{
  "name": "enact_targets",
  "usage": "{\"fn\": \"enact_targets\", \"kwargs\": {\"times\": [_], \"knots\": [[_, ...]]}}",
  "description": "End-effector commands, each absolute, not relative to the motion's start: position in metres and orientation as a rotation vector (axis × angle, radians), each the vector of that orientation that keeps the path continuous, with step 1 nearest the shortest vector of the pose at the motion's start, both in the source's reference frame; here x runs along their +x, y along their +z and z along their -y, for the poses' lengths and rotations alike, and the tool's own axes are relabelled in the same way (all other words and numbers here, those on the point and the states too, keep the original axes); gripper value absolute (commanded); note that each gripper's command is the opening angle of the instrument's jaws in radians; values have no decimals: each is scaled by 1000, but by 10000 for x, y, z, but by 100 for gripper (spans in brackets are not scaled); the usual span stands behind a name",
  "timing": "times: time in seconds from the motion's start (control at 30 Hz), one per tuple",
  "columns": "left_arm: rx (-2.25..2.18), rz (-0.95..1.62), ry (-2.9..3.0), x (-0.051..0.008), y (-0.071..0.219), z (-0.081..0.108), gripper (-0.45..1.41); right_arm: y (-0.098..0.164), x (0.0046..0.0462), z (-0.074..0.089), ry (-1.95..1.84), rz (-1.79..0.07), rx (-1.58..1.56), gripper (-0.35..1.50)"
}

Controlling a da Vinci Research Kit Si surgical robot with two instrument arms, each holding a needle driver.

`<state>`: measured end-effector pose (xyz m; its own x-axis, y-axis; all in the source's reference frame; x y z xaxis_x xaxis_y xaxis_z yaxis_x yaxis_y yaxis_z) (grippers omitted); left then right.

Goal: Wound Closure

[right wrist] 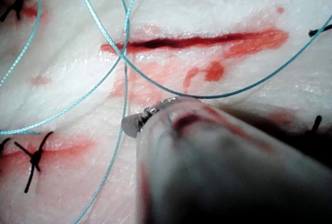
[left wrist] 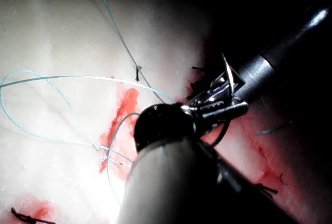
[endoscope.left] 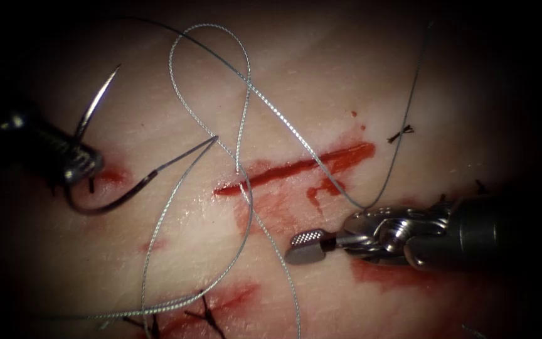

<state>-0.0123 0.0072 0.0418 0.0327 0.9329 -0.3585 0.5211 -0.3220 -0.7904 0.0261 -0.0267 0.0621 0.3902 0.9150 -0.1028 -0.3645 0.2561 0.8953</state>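
My left hand (endoscope.left: pixel 83 164) is pinching the needle (endoscope.left: pixel 105 199) partway along its curve, nearer the pointed end than the thread end, well to the left of the cut (endoscope.left: pixel 296 168). The needle's sharp tip is pointing up and away above my hand, while the rest of the curve is sweeping below it and rising again toward the cut; the whole needle is lying free above the tissue (endoscope.left: pixel 321 75), not in it. From the needle's tail the thread (endoscope.left: pixel 244 110) is running off in wide loose loops, one big loop arching across the tissue above the cut, strands crossing over the cut's left end, and another long strand trailing down toward the stitched knots (endoscope.left: pixel 205 312) at the lower edge. My right hand (endoscope.left: pixel 305 246) is hovering just below the cut toward its right side, and I am holding nothing in it; one ridged jaw face is showing, but whether the jaws are parted or pressed together I cannot tell. A strand of thread is passing just behind its wrist. Red fluid (endoscope.left: pixel 283 204) is smearing the tissue around and under the cut. A small dark cut end of thread (endoscope.left: pixel 401 132) is lying to the right, above my right hand.
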Motion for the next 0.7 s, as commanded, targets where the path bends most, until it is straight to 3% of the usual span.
{"fn": "enact_targets", "kwargs": {"times": [0.03, 0.1, 0.17, 0.33, 0.63, 0.7], "knots": [[-1871, 1474, 1229, -130, 425, -70, -45, 623, 278, 269, 1011, -723, 938, 24], [-1871, 1475, 1229, -130, 424, -70, -45, 624, 281, 269, 1013, -724, 936, 29], [-1871, 1475, 1229, -130, 424, -70, -45, 625, 287, 270, 1038, -715, 943, 59], [-1871, 1476, 1230, -130, 424, -69, -45, 621, 294, 267, 1137, -711, 1011, 71], [-1876, 1475, 1233, -134, 427, -66, -45, 627, 303, 272, 1172, -699, 1015, 52], [-1876, 1476, 1233, -134, 427, -66, -45, 633, 305, 278, 1168, -676, 988, 15]]}}
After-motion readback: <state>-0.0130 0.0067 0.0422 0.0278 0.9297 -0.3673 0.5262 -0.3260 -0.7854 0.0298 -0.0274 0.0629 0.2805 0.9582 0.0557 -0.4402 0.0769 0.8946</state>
